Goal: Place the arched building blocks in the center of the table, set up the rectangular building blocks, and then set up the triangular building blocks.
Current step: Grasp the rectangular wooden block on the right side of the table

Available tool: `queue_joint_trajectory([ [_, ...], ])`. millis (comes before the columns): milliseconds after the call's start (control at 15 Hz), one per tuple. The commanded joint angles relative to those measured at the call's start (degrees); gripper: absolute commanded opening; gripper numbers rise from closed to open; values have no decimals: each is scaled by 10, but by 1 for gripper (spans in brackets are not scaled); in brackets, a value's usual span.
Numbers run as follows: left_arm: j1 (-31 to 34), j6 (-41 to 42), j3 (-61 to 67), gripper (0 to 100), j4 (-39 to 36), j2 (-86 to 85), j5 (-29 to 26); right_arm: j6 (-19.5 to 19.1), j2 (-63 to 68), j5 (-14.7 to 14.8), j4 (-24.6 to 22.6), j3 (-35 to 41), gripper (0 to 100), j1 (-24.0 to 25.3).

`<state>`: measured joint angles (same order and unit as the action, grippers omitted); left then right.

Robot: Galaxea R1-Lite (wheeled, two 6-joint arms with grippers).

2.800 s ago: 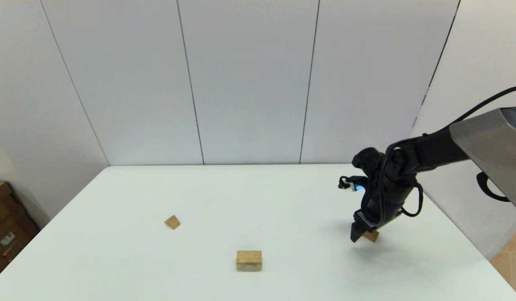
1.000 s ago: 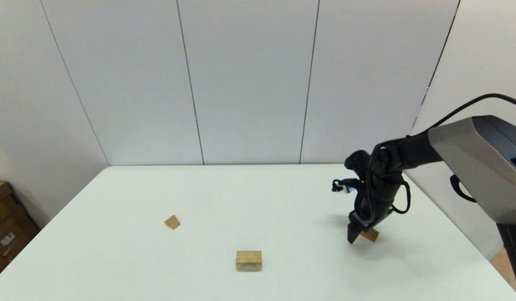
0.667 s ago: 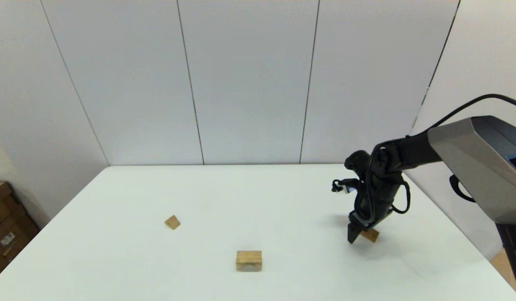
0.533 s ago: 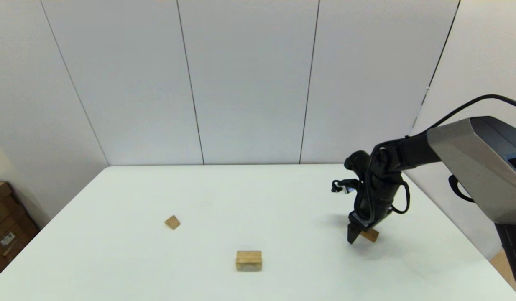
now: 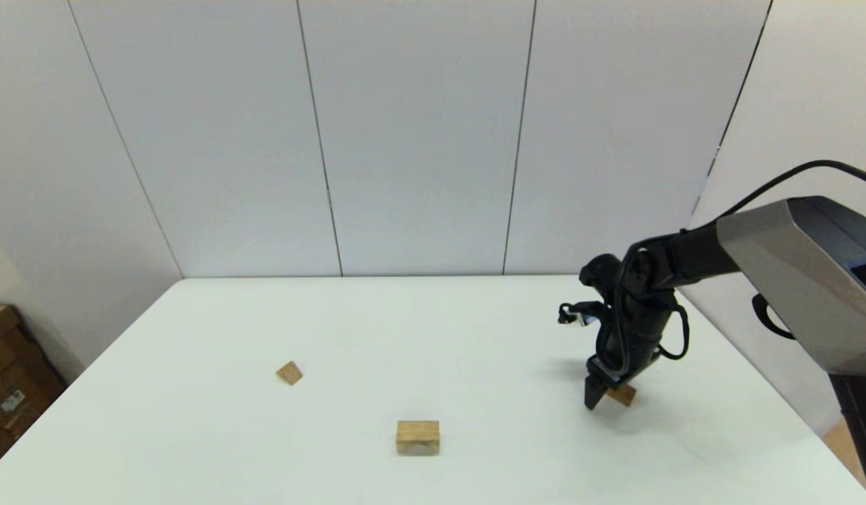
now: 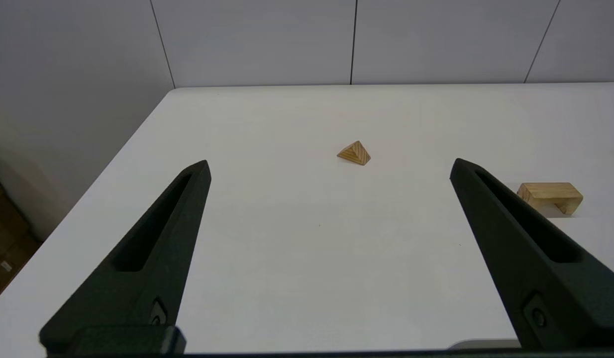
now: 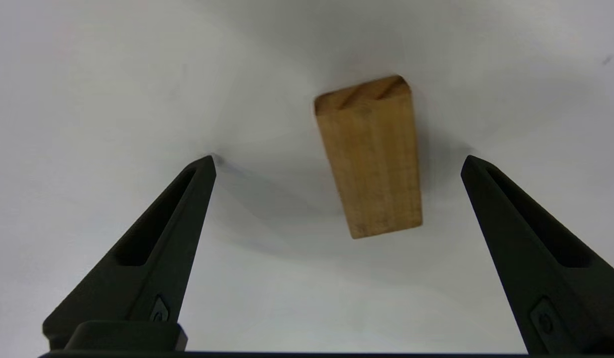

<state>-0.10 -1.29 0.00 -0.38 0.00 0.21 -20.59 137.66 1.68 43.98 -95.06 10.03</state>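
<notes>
The rectangular block point(image 5: 624, 395) lies flat on the table's right side. My right gripper point(image 5: 607, 394) is lowered over it and open. In the right wrist view the rectangular block point(image 7: 370, 158) sits between the spread fingers of the right gripper point(image 7: 338, 159), closer to one finger and touching neither. The arched block point(image 5: 417, 437) stands near the front middle with its cut-out facing down. The triangular block point(image 5: 289, 372) rests to the left. My left gripper point(image 6: 329, 163) is open and empty, hanging back from the triangular block point(image 6: 355, 152) and the arched block point(image 6: 551, 195); it is out of the head view.
The white table point(image 5: 433, 337) meets a grey panelled wall at the back. Cardboard boxes point(image 5: 8, 382) stand on the floor past its left edge. The right arm's grey forearm point(image 5: 812, 266) reaches in over the table's right edge.
Since the earliest frame the right arm has shifted slightly left over the rectangular block. Over the last second it has held almost still. No block has moved.
</notes>
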Motion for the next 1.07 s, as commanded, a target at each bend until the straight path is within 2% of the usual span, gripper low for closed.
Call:
queue_joint_trajectory([
  [67,-1,0,0,100,0,0,1,-2,-2,0,2,0,100,0],
  [267,0,0,0,100,-1,0,1,-3,-1,-1,3,1,100,0],
  [333,0,0,0,100,-1,0,0,-3,-1,-1,3,0,0,0],
  [1067,0,0,0,100,-1,0,0,2,-11,-1,3,-5,0,3],
])
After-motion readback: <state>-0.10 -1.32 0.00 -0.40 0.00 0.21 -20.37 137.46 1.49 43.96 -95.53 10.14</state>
